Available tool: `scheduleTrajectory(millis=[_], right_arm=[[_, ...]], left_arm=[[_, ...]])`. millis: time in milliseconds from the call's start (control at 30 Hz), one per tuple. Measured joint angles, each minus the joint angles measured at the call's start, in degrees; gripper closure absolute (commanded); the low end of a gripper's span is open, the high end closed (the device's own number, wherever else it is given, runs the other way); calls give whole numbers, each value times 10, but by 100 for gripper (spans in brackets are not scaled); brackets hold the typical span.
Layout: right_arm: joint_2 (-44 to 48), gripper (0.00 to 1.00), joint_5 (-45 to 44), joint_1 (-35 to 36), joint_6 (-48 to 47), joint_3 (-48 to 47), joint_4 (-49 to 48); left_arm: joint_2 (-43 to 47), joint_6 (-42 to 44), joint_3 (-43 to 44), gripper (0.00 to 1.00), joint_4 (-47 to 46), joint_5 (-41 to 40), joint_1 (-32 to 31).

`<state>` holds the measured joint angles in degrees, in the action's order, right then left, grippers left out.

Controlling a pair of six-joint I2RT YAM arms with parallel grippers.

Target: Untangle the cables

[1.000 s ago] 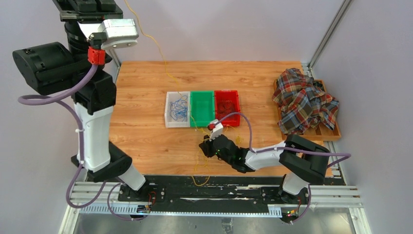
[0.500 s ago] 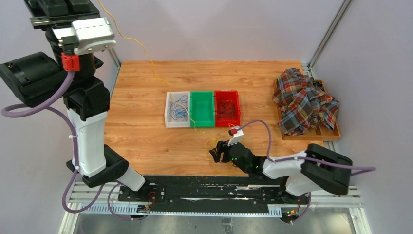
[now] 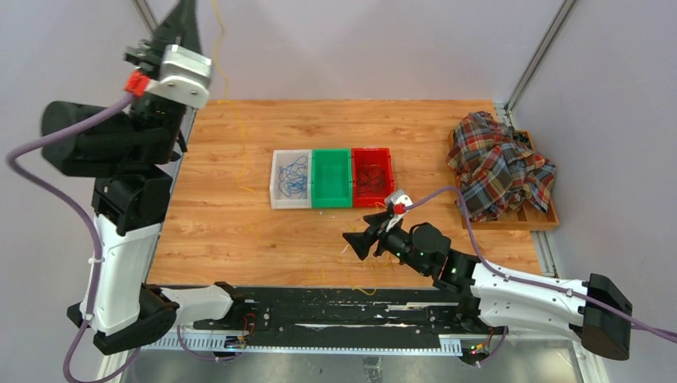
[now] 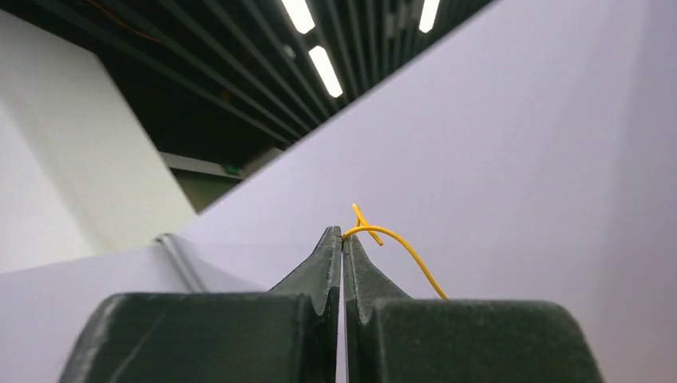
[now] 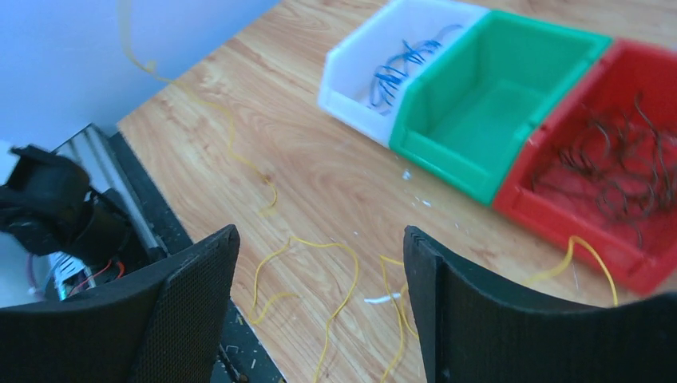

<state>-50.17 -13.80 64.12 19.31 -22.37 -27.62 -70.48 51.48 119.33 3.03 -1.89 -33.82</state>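
Observation:
A thin yellow cable [image 4: 399,247] is pinched at the tips of my left gripper [image 4: 343,234], which is shut on it and points up at the wall. In the top view the left gripper [image 3: 185,20] is raised high at the back left. The yellow cable [image 3: 236,144] hangs from there down to the table left of the bins. My right gripper [image 3: 353,246] hovers low over the front of the table, open and holding nothing. Loose yellow cables [image 5: 343,279] lie on the wood under the right gripper [image 5: 319,235]. Blue cables [image 5: 403,68] and dark cables [image 5: 615,159] lie in bins.
Three bins stand in a row mid-table: white [image 3: 276,179], green [image 3: 331,177], red [image 3: 389,175]. A plaid cloth [image 3: 499,163] is heaped on a wooden tray [image 3: 551,215] at the right edge. The black base rail [image 3: 335,311] runs along the front.
The right gripper has opened and let go of the yellow strands, and its arm has stretched out from the right. The left arm has swung, drawing its yellow cable leftwards off the bins.

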Motion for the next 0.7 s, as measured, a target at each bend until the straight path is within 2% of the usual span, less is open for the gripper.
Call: scheduleTrajectory(millis=[67,200,433,567,700], right_arm=[[-3,24,30,0,-33,-28,16],[-40,23,100,0,-88,-89,26],[-190,23,199,0,-128,-198,-31],[-299,28,208,0,-137,-258,-64],[-384,30,180,-3,-152,-315,-71]], left_arm=[[12,-24,-40,100,28,9,0],[0,-56,-53,99,61,17,0],[5,-77,-52,100,77,29,0],[22,-85,-52,99,76,34,0],[28,-87,-43,99,74,40,0]])
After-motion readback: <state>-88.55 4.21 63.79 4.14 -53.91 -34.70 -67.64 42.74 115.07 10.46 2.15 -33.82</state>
